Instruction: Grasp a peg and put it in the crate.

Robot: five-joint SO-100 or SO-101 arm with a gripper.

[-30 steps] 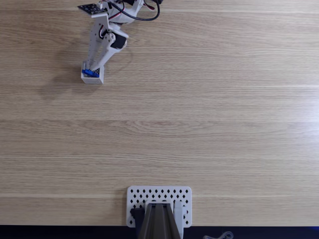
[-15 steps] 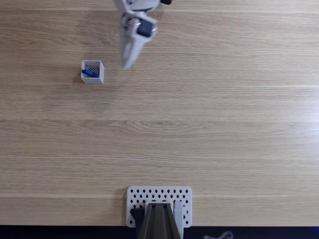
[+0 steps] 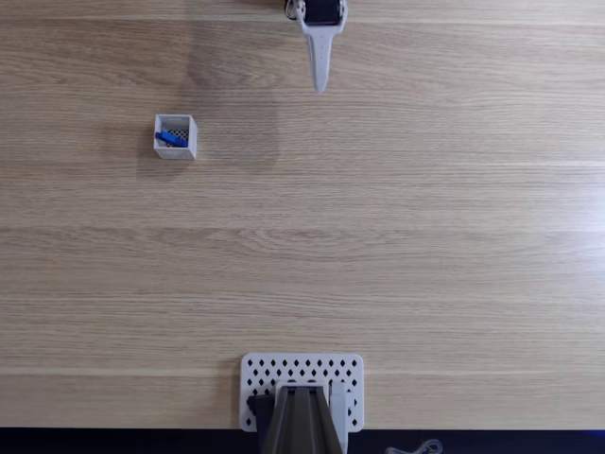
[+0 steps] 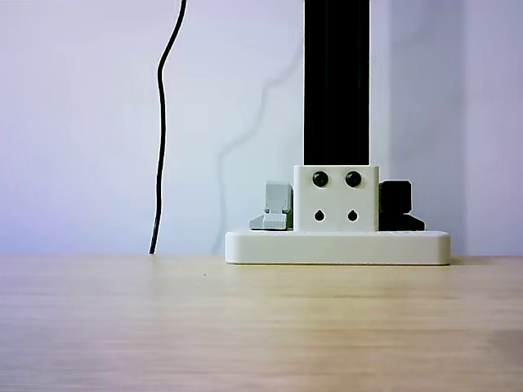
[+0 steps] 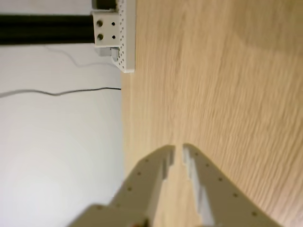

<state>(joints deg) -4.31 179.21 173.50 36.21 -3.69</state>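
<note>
One perforated plate [image 3: 302, 376] sits nearest us on the desk [image 3: 397, 246]. Further back, the peg [image 3: 171, 139] lies inside the crate [image 3: 176, 136]. Farthest, our fingers [image 3: 319, 85] hang nearly clenched, empty.

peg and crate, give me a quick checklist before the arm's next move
1. Peg inside the crate: ok, the blue peg lies on the mesh bottom in the fixed view.
2. Crate upright on the table: ok.
3. Gripper clear of the crate: ok, it is apart from it, near the top edge of the fixed view.
4. Gripper empty: ok, nothing between the fingers in the wrist view, narrow gap.
5. Peg fully below the crate rim: cannot tell.
6. Perforated plate undisturbed at the table's near edge: ok.
</note>
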